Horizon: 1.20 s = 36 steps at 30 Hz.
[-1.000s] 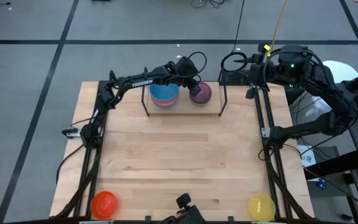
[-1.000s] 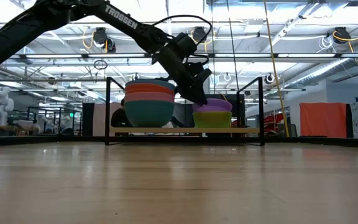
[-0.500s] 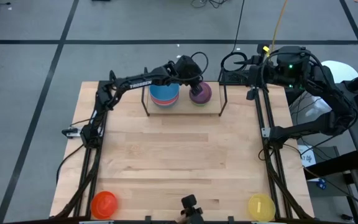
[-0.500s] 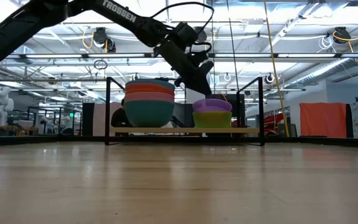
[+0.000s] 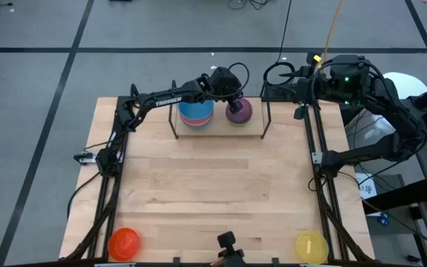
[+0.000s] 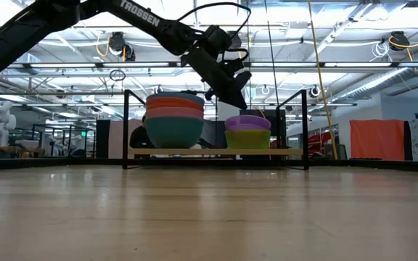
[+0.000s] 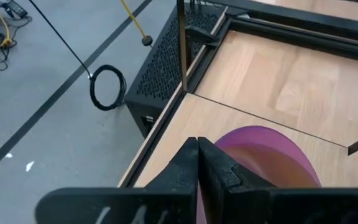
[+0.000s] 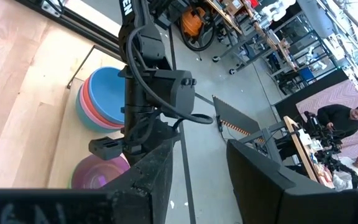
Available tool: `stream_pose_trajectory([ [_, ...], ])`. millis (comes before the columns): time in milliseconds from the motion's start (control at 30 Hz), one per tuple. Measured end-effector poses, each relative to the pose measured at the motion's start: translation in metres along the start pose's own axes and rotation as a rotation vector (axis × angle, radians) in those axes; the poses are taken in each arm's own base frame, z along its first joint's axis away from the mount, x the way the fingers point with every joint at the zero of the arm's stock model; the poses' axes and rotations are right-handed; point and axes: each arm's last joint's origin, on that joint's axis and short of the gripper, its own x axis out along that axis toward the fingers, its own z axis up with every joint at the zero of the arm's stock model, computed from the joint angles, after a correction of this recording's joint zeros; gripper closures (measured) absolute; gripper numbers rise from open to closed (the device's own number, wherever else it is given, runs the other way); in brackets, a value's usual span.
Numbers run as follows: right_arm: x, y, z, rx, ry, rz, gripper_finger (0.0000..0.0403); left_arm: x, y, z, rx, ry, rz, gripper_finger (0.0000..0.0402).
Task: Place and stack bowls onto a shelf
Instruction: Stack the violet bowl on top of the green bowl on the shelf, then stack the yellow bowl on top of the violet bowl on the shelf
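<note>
The shelf (image 6: 216, 152) stands at the table's far edge. On its left part sits a stack of bowls (image 6: 174, 119) with teal at the bottom and blue on top (image 5: 196, 111). Beside it a purple bowl (image 6: 247, 122) is nested in a green bowl (image 6: 248, 138). My left gripper (image 6: 235, 99) hangs shut just above the purple bowl's left rim, clear of it; the left wrist view shows the shut fingers (image 7: 197, 163) with the purple bowl (image 7: 272, 155) beyond. My right gripper (image 8: 207, 180) waits open, held high past the table's far right corner.
An orange-red bowl (image 5: 123, 242) sits at the table's near left corner and a yellow bowl (image 5: 311, 246) at the near right corner. The shelf's black rod uprights (image 6: 125, 127) flank the bowls. People sit in the room beyond (image 8: 344, 118).
My left gripper has moved off the purple bowl's rim, risen a little above it, rolled slightly and shut. The purple bowl stays nested in the green one on the shelf.
</note>
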Motion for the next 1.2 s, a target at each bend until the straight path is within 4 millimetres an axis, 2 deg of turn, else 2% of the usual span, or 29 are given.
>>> stream_pose_trajectory([
  [100, 0.0, 0.0, 0.0, -0.001, 0.0, 0.0, 0.0257, 0.0, 0.0, 0.0, 0.0, 0.002, 0.0, 0.0399],
  [433, 0.0, 0.0, 0.0, -0.002, 0.0, 0.0, 0.0257, 0.022, -0.001, -0.018, -0.012, 0.054, -0.006, 0.04],
  [567, 0.0, 0.0, 0.0, -0.003, 0.001, 0.0, 0.0257, 0.018, -0.002, -0.01, 0.003, 0.003, -0.004, 0.0401],
  [633, 0.0, 0.0, 0.0, -0.003, 0.001, -0.001, 0.0257, 0.004, -0.001, 0.001, 0.007, -0.03, 0.0, 0.0401],
  [733, 0.0, 0.0, 0.0, -0.008, 0.002, -0.003, 0.0257, -0.031, -0.002, 0.024, 0.012, -0.085, 0.002, 0.0401],
  [833, -0.003, 0.001, -0.002, -0.012, 0.011, 0.005, 0.0257, -0.068, -0.014, 0.04, 0.027, -0.091, -0.017, 0.04],
  [933, -0.006, 0.003, -0.005, -0.008, 0.032, 0.025, 0.0257, -0.099, -0.039, 0.046, 0.104, -0.05, -0.03, 0.0396],
  [1067, -0.012, 0.004, -0.008, 0.066, 0.05, 0.033, 0.0257, -0.131, -0.073, 0.043, 0.218, 0.058, -0.036, 0.039],
  [1200, -0.019, 0.004, -0.011, 0.139, 0.064, 0.01, 0.0257, -0.156, -0.098, 0.034, 0.202, 0.171, -0.055, 0.0388],
])
